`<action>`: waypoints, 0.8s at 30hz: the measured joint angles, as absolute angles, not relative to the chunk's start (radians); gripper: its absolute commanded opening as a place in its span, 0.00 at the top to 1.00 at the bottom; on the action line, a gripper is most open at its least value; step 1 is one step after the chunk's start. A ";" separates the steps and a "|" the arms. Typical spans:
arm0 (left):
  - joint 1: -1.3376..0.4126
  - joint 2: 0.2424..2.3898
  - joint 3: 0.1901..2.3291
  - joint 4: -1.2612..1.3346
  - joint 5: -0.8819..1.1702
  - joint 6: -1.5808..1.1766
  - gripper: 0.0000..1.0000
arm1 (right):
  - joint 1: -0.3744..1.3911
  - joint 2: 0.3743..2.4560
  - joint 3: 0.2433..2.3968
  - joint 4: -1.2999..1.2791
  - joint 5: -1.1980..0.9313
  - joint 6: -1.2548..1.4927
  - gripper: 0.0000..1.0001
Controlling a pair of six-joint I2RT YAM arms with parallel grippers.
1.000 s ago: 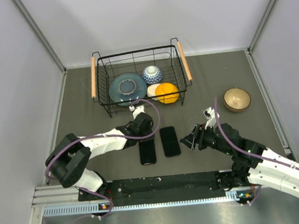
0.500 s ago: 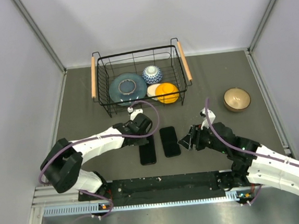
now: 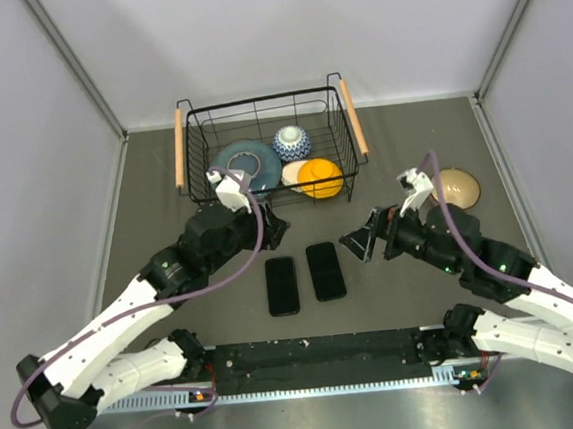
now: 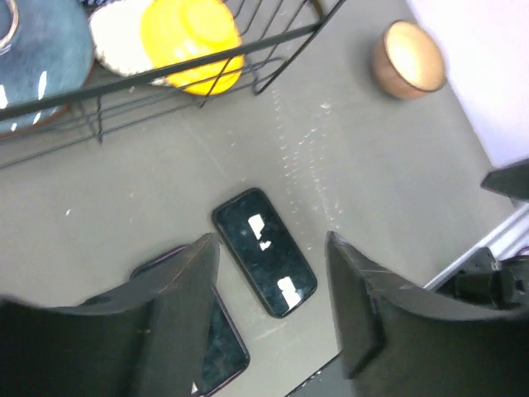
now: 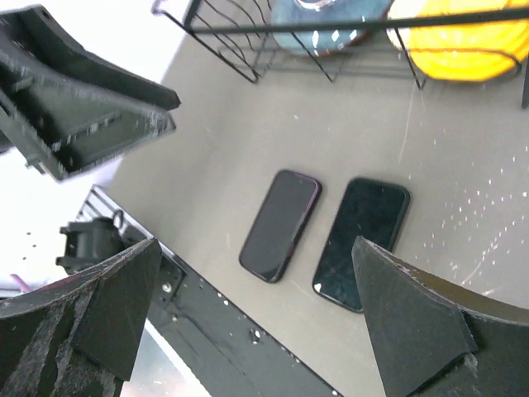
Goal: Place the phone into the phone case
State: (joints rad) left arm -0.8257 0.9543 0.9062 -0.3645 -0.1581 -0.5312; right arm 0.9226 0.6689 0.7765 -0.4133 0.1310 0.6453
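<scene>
**A:** Where is the phone lying?

**B:** It is lying flat on the table, glossy face up. A purple-edged phone is lying just beside it on the left, long sides parallel, with a narrow gap between them. I am not making out a separate case in any view. Whether the black phone is already sitting in its shell, I cannot tell.

**A:** How is it going to handle?

**B:** I am judging it thin, stiff, fairly light and slick on top, with glass that is not forgiving knocks. Lying flush, it is offering only its edges. I am thinking of pinching across its width near the middle, or tipping one end up first.

**A:** And the grippers?

**B:** Both are hanging above the table, holding nothing. The left gripper is standing with its fingers apart, the phone showing between them. The right gripper is spread wide, off to the phone's right. Farther back, a wire basket of dishes is sitting, and a brass bowl is sitting to the right.
</scene>
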 measured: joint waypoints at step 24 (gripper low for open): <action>-0.826 0.516 0.664 -0.253 0.033 -0.495 0.01 | 0.923 0.620 0.783 -0.503 0.212 0.768 0.01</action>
State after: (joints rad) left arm -0.8257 0.5163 0.6640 -0.2527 0.0326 -0.4953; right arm 0.9226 0.6201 0.7830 -0.5030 0.2123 0.7677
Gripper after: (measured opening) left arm 0.987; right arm 0.987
